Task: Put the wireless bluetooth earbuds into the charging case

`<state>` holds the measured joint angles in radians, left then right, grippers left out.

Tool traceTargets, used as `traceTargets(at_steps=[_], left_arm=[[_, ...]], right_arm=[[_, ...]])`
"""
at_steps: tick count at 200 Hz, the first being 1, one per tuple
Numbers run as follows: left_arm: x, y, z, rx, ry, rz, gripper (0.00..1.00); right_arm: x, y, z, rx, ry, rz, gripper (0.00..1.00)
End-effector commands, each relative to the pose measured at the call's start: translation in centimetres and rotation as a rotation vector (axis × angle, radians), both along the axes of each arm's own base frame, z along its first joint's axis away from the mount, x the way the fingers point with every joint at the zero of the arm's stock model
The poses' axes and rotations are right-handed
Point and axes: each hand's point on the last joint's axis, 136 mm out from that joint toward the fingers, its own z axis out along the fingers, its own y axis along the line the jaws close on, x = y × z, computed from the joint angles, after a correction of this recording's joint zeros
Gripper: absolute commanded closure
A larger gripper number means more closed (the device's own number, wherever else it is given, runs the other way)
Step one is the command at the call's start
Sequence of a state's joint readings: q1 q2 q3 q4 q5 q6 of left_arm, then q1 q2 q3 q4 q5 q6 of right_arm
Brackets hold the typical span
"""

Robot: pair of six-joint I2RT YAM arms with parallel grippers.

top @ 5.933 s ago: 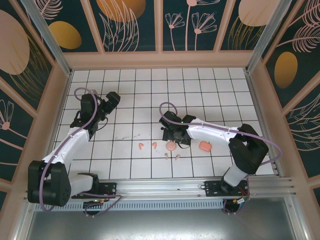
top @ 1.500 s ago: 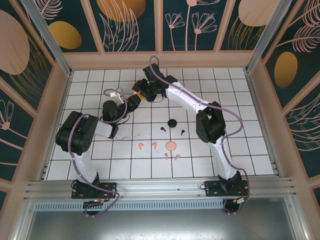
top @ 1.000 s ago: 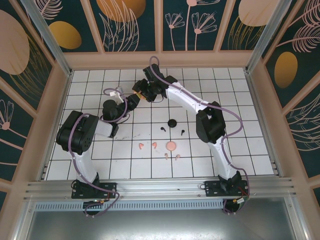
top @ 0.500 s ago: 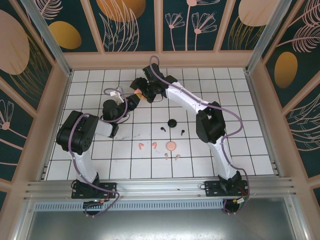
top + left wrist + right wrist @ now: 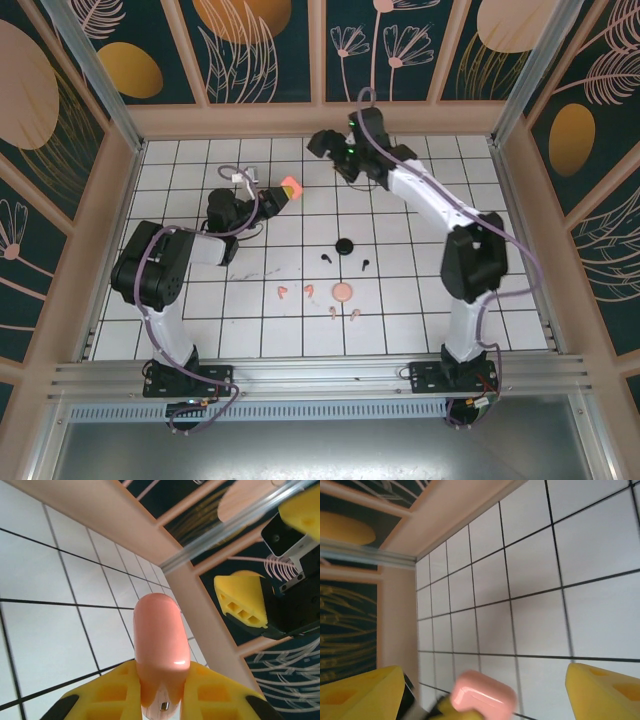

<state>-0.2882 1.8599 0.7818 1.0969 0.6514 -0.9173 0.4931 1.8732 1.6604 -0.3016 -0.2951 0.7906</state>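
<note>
My left gripper [image 5: 279, 196] is shut on a pink rounded charging case [image 5: 290, 187], held up off the tiles at the back left. In the left wrist view the case [image 5: 160, 645] stands pinched between my yellow fingers [image 5: 122, 690]. My right gripper [image 5: 335, 150] hangs open to the right of it, apart from the case. From the right wrist the case [image 5: 482, 697] shows low between the spread jaws of that gripper [image 5: 482, 672]. Two black earbuds [image 5: 326, 257] [image 5: 364, 264] and several pale pink earbuds [image 5: 284, 292] lie on the tiles mid-floor.
A black round case [image 5: 345, 246] and a pink round case [image 5: 342, 292] lie among the earbuds. The wooden back wall [image 5: 320, 120] stands close behind both grippers. The right gripper's yellow finger [image 5: 240, 605] is near the held case in the left wrist view.
The right gripper opened, let go of the pink case and drew back to the right toward the back wall. The left gripper keeps the case.
</note>
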Motion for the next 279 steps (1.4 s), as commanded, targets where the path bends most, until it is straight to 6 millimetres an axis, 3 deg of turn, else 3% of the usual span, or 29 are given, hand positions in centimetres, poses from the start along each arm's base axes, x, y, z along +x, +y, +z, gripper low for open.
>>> traceTargets(at_steps=[1, 15, 40, 61, 77, 172, 224, 228, 254, 279], left_arm=[[-1.4, -1.6, 2.9, 0.023, -0.080, -0.144, 1.00], [-1.7, -2.0, 3.5, 0.029, -0.091, -0.187, 1.00], [-2.2, -2.8, 4.5, 0.026, -0.100, -0.262, 1.00], [-2.6, -3.2, 5.0, 0.031, -0.102, -0.311, 1.00], [-2.8, -3.3, 5.1, 0.042, -0.099, -0.336, 1.00], [-3.9, -3.4, 6.4, 0.054, -0.122, -0.370, 1.00], [-4.4, -3.3, 7.3, 0.048, -0.140, -0.377, 1.00], [-4.8, -3.2, 8.6, 0.045, -0.171, -0.377, 1.00], [-5.4, -3.0, 9.7, 0.041, -0.193, -0.378, 1.00], [-5.7, -2.9, 10.2, 0.042, -0.208, -0.376, 1.00]], right_arm=[[-2.1, -0.9, 2.8, -0.043, -0.298, 0.216, 0.16], [-3.8, -1.8, 3.0, -0.067, -0.399, 0.317, 0.16], [-6.6, -2.8, 0.8, -0.085, -0.456, 0.454, 0.16], [-7.8, -2.5, -0.6, -0.050, -0.443, 0.539, 0.18], [-8.2, -1.8, -0.6, -0.014, -0.443, 0.582, 0.19], [-6.8, 2.8, -1.0, -0.003, -0.429, 0.641, 0.26], [-5.2, 2.6, -3.4, -0.029, -0.372, 0.598, 0.36], [-5.1, 2.4, -3.6, -0.029, -0.368, 0.594, 0.37], [-4.9, 1.4, -5.0, -0.022, -0.332, 0.561, 0.40], [-5.2, 0.5, -4.7, -0.024, -0.336, 0.536, 0.41]])
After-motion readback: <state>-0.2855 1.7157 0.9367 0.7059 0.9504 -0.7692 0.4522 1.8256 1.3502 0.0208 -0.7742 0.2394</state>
